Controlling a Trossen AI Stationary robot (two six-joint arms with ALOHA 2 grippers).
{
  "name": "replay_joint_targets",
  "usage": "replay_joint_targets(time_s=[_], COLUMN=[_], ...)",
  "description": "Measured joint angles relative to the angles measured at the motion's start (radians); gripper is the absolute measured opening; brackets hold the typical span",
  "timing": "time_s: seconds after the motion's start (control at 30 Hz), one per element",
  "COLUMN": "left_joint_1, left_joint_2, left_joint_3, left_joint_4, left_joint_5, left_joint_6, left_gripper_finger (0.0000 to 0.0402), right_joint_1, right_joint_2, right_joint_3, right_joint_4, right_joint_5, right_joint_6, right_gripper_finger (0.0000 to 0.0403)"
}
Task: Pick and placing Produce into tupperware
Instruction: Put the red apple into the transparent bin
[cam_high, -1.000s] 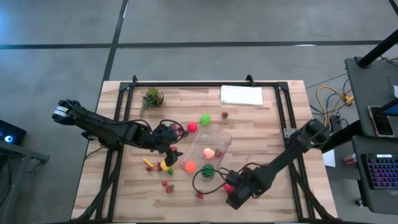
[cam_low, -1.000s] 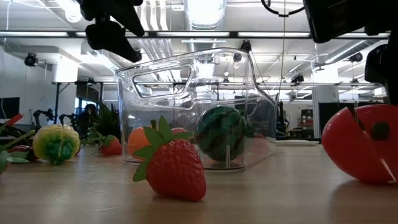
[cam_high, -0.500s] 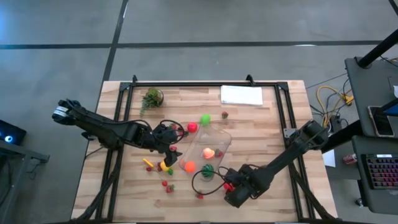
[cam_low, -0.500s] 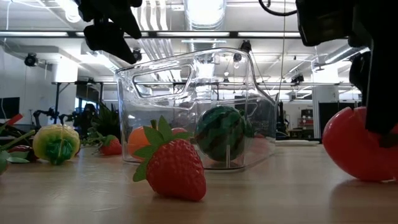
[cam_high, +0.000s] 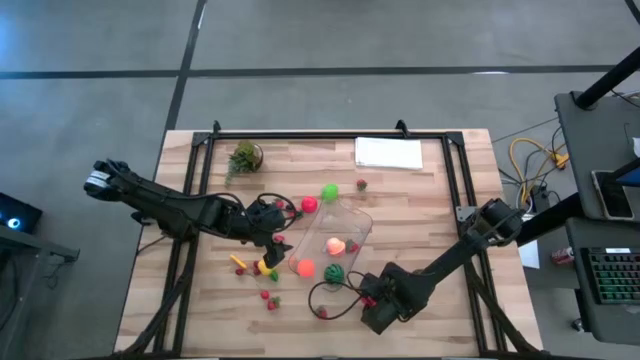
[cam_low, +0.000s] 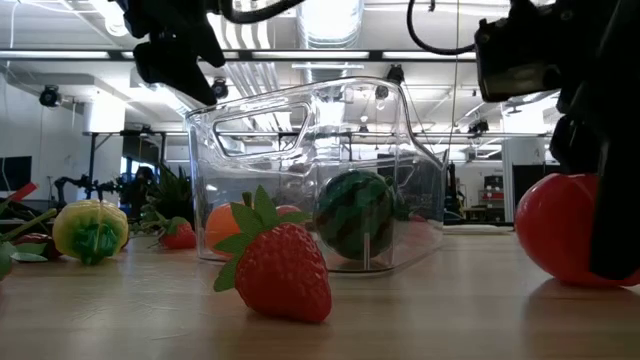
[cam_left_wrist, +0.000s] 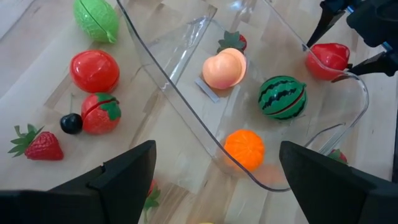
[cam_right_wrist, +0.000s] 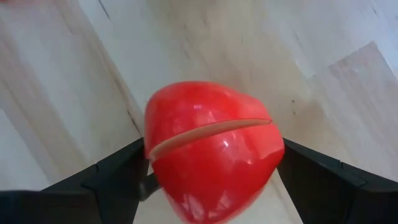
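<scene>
**Red fruit between the right hand's fingers, tub just up the table**

The right hand (cam_high: 371, 299) is down at the near edge of the table (cam_high: 450, 240), and its two fingers sit either side of a shiny red fruit (cam_right_wrist: 211, 158) with a pale seam running across it. From the wrist camera the fingers are at both flanks of the fruit; I can't tell whether the hand is clamped on it. In the low view the fruit (cam_low: 560, 230) seems to sit on the wood.

What matters for the next move is where the clear tub (cam_high: 332, 240) lies from that hand: just beside it, up the table and toward the left arm's side. The tub's long axis runs slantwise across the boards, and its nearest corner, where the little watermelon (cam_high: 334, 272) sits, is the end closest to the fruit. An orange (cam_left_wrist: 244, 149) and a peach (cam_left_wrist: 224, 68) are also inside.

The left hand (cam_high: 268, 224) hovers at the tub's opposite side, fingers spread wide with nothing between them. It is farther from the red fruit, so this piece looks like the right arm's job: make sure of the grip, lift, then a short carry over the near rim. Loose strawberries (cam_high: 270, 299) and other pieces remain on the table on the left arm's side.
</scene>
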Motion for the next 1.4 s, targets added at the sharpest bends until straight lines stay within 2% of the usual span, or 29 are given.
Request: replay_joint_targets(time_s=[0.3, 1.0, 1.27, 1.4], left_joint_1=[0.0, 0.0, 0.0, 0.0], left_joint_2=[0.0, 0.0, 0.0, 0.0], left_joint_3=[-0.004, -0.004, -0.004, -0.004], left_joint_4=[0.0, 0.0, 0.0, 0.0], left_joint_5=[0.0, 0.001, 0.002, 0.002], left_joint_6=[0.0, 0.0, 0.0, 0.0], left_gripper_finger=[0.0327, 0.0327, 0.0327, 0.0327], right_joint_1=[-0.001, -0.001, -0.001, -0.001], right_joint_2=[0.004, 0.004, 0.004, 0.001], right_joint_3=[0.0, 0.0, 0.0, -0.001], right_joint_4=[-0.004, -0.004, -0.004, -0.004], right_joint_5=[0.041, 0.053, 0.053, 0.053], right_joint_6=[-0.013, -0.019, -0.017, -0.017], right_gripper_finger=[0.0329, 0.0326, 0.0278, 0.0269])
